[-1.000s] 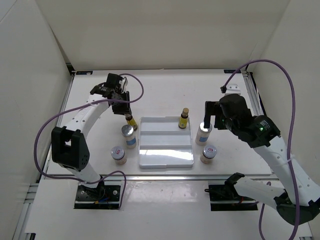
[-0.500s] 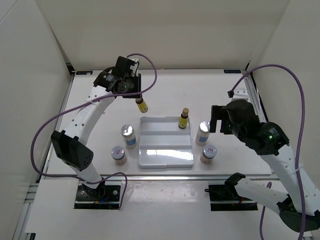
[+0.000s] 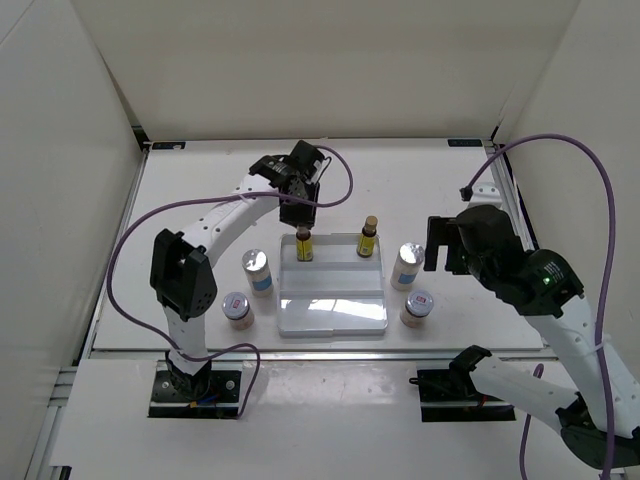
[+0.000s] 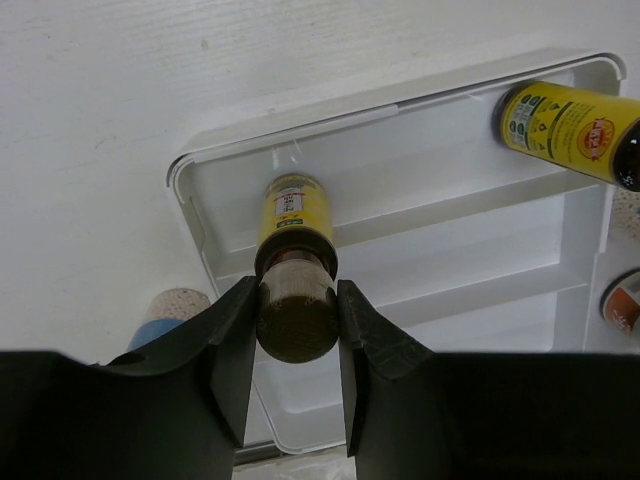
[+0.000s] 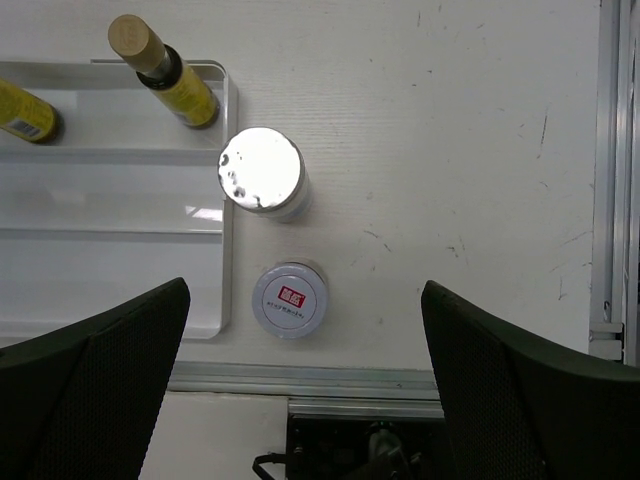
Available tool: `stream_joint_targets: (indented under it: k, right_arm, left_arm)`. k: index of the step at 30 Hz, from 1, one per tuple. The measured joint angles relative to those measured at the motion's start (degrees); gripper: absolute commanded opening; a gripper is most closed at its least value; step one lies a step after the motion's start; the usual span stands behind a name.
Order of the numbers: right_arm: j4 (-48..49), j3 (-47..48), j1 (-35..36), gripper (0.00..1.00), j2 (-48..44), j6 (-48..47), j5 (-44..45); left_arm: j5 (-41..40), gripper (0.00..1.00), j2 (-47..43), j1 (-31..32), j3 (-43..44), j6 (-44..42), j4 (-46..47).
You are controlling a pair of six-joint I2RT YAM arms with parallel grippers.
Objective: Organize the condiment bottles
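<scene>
Tray risk: the tray (image 3: 330,315) appears to sit loose on the worktop (image 3: 200,200). A sideways drag from the left arm would probably push it into the left white bottle (image 3: 258,272) or the right white bottle (image 3: 406,266), each just beside a tray edge.
Held-bottle risk: the left end effector (image 4: 297,325) pinches the amber bottle (image 4: 293,215) by its dark cap, upright over the tray's back step near the left corner. I cannot tell whether its base is resting there. The bottle is slim and tall, so a release from too high or at a tilt would likely tip it against the tray wall or down onto the next step.
Right-arm risk: the right end effector (image 3: 436,245) is spread wide and empty, above the right white bottle and the right pink jar (image 5: 289,299). An off-centre descent could knock either one over.
Neighbour risk: slight. The second amber bottle (image 3: 368,238) stands on the same step, well apart to the right.
Left to do: both white bottles, the right pink jar and the left pink jar (image 3: 237,308) stand outside the tray.
Room: plain white walls (image 3: 300,70) close off the back and both sides.
Worktop: white, matt and faintly scuffed, with a metal rail (image 5: 612,180) along the right edge. It is probably slick enough for bottles to slide.
</scene>
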State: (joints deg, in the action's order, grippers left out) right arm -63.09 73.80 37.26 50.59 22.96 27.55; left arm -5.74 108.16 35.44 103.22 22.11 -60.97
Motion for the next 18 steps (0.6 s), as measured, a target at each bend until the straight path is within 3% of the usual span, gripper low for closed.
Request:
stream_joint_targets:
  k: [2,5,6,7,9,10,18]
  right_arm:
    - [-0.11,-0.46,0.0,1.0,-0.26,0.04,0.17]
    - [-0.26,-1.27,0.0,1.0,-0.35,0.26,0.24]
    - [-0.31,-1.57,0.0,1.0,-0.26,0.42,0.17]
    - [-0.35,-1.88,0.0,1.0,-0.04,0.46,-0.02]
    - [-0.42,-2.56,0.0,1.0,0.92,0.66,-0.7]
    - [-0.42,-2.93,0.0,1.0,1.7,0.72,-0.87]
    - [1.11,-9.29,-0.13,1.0,8.22,1.11,-3.96]
  left_arm:
    - [-0.5,0.11,0.31,0.15,-0.33,0.46,-0.04]
    - [-1.49,0.32,0.31,0.13,-0.39,0.96,0.04]
    - [-1.66,0.41,0.31,0.11,-0.44,1.18,0.13]
    - [-1.99,0.58,0.31,0.09,-0.46,1.36,0.15]
    - [-2.47,0.73,0.31,0.07,-0.55,1.64,0.26]
    - [-2.67,0.99,0.31,0.07,-0.68,1.73,0.33]
    - [-3.34,1.0,-0.22,0.02,-0.44,2.6,-0.98]
